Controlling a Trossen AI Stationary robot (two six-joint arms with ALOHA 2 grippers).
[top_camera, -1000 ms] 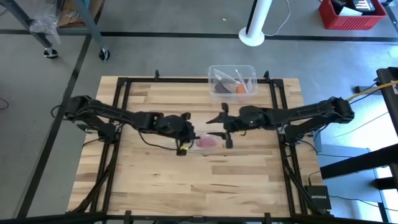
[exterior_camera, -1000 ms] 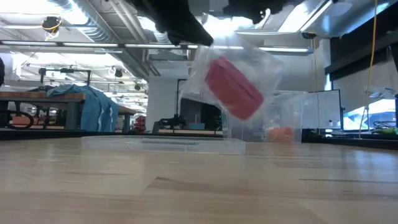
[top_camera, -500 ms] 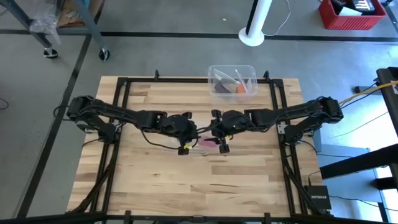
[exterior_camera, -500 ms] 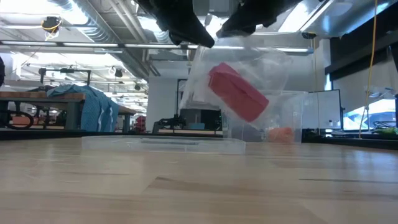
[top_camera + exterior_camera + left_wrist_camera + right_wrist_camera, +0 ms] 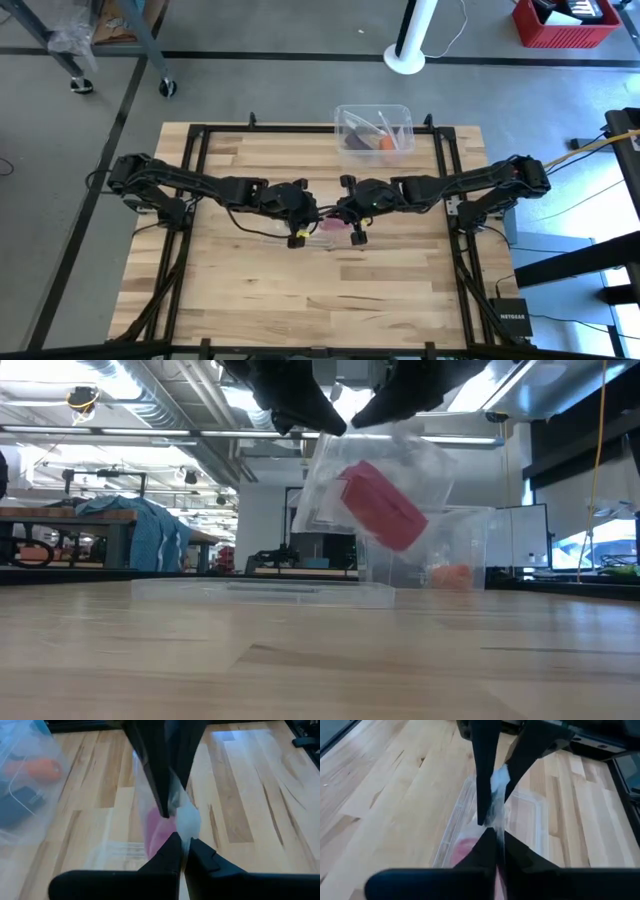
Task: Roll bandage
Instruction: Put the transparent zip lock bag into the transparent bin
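Observation:
The bandage is a small pink-red roll (image 5: 380, 505) inside a small clear plastic bag (image 5: 420, 460). The bag hangs well above the table's middle, with the roll (image 5: 335, 228) lying tilted in it. My left gripper (image 5: 318, 215) comes in from the table's left and my right gripper (image 5: 340, 213) from the right. They meet tip to tip at the bag's top, and both are shut on it. In the left wrist view the roll (image 5: 157, 827) shows pink through the plastic, below the fingers. My left gripper pinches the bag's top edge (image 5: 186, 822) between its two fingers, slanting down from the table's left. The bag hangs below them, clear of the table. My right gripper pinches the same top edge (image 5: 496, 787) right beside the left one, slanting down from the table's right.
A clear plastic box (image 5: 374, 129) holding an orange thing stands at the table's far edge, right of the middle. A flat clear lid (image 5: 260, 592) lies on the table under and behind the hanging bag. A black frame (image 5: 195, 150) runs along the table's sides.
My right gripper has moved toward the table's left to the bag's top, tipped further down, and shut on the plastic beside my left gripper. The bag has stayed hanging clear of the table, with the roll tilted inside it.

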